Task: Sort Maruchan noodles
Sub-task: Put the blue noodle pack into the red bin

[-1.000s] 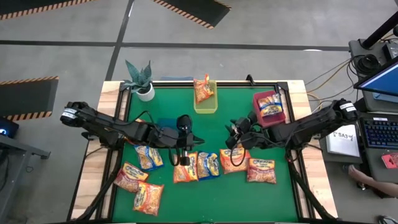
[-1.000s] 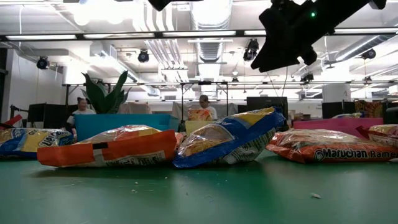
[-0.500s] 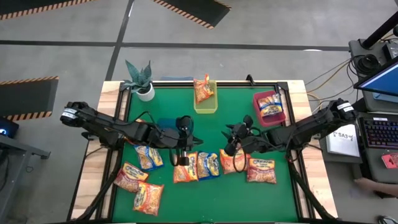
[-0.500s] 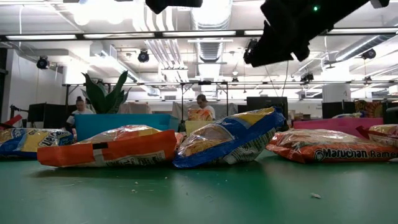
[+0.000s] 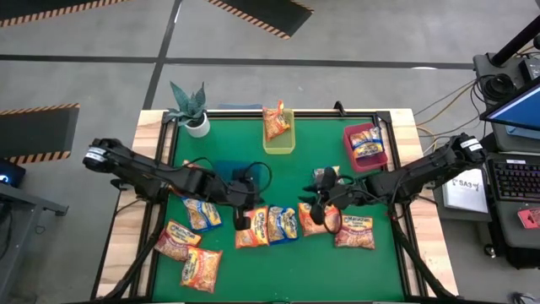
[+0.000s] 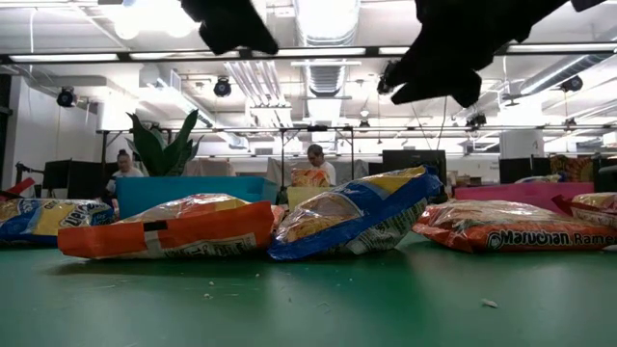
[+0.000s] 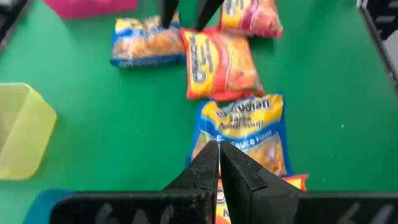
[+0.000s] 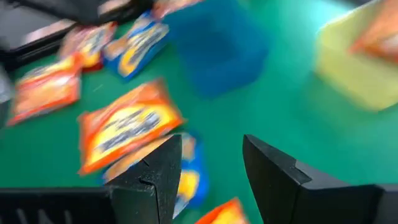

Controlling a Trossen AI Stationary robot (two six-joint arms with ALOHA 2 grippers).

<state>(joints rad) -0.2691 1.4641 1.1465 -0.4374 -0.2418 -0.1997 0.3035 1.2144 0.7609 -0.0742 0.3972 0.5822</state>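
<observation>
Green worktop (image 5: 337, 270) is seen from above, with noodles (image 5: 283, 225) scattered in a row across its near half. Left gripper (image 5: 243, 221) is held well above that row, fingers (image 7: 208, 163) pressed together, nothing caught. Right gripper (image 5: 319, 216) is poised over an orange packet (image 5: 318, 219), fingers (image 8: 158, 171) spread apart. Both are cut off at the low view's top. Blue bin (image 5: 226, 170) is half hidden under the left arm.
</observation>
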